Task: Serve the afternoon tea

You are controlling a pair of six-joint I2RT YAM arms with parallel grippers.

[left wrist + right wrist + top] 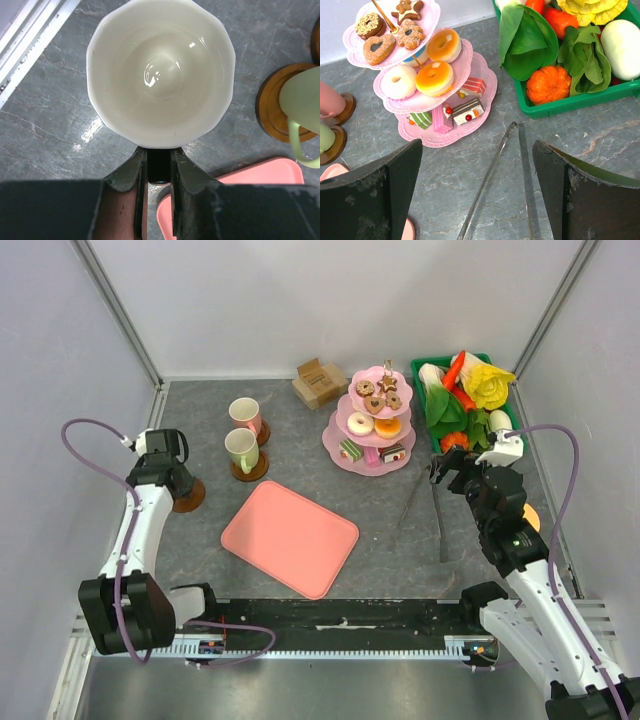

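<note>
Grey marbled table (380, 560) — left gripper (159, 156) clamped the mug (160, 75) by its near side, far left by a coaster (190, 498). Narrow grip, I feared a tilt or slip; right gripper (477, 155) hung spread, empty.

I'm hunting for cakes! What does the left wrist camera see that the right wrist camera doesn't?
Only left wrist: a mug, white inside, held by the left gripper. Only right wrist: the cakes on a pink stand, a green vegetable crate, tongs, the pink mug. Both: the pale green mug, its coaster, the pink tray.
</note>
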